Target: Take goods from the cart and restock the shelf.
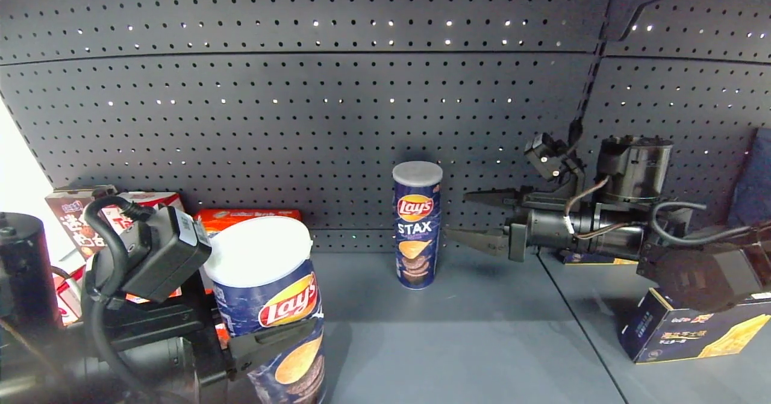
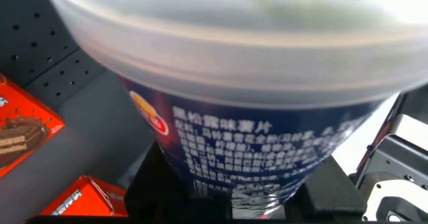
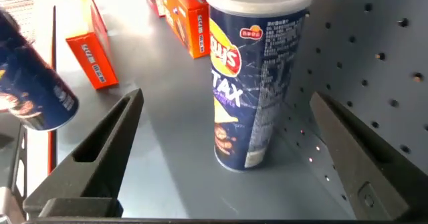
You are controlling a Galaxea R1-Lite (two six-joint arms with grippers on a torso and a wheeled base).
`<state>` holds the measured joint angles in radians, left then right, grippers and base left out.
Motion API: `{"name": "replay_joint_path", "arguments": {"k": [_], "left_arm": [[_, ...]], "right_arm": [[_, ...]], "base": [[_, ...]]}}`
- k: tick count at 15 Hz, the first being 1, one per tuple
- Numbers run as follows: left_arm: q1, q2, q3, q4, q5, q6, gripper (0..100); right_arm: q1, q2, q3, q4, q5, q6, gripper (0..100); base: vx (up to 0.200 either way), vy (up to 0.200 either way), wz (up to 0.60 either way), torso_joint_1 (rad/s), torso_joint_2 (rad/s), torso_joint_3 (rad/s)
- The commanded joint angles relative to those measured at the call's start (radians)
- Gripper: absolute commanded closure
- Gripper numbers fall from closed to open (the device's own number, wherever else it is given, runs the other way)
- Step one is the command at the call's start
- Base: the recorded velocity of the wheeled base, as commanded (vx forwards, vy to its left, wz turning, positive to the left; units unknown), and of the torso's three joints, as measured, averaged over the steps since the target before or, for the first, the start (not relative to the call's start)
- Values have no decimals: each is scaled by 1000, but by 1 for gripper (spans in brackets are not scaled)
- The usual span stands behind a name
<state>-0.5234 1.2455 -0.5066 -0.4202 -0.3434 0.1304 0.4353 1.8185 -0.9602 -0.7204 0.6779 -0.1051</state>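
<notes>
My left gripper (image 1: 270, 332) held a chips can (image 1: 271, 295), which I think must next stand upright beside the shelved can (image 1: 417, 223); my right gripper (image 1: 458, 215) was wide open.

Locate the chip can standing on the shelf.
Head view centre: the chip can stands near the pegboard, just left of the open right end effector.

The black left arm (image 1: 150, 347) lies low at the front left corner of the grey shelf (image 1: 482, 344). Its left gripper (image 1: 274, 339) has its fingers clamped round a dark blue cylindrical chip can (image 1: 265, 295). The black right arm (image 1: 602, 229) stretches level near the shelf's back edge, and its right gripper (image 1: 480, 218) points toward the robot's left with fingers spread wide.
</notes>
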Motion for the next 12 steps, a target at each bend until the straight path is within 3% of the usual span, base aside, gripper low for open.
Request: {"name": "replay_joint_path", "arguments": {"k": [1,12], "left_arm": [[0,3,-1,0,0,-2,100],[0,0,8,0,0,0,100]], "right_arm": [[16,51,-35,-1,2,-1,0],[17,225,-101,-36,2,-2,0]], "base": [[0,0,0,0,0,0],[0,0,0,0,0,0]]}}
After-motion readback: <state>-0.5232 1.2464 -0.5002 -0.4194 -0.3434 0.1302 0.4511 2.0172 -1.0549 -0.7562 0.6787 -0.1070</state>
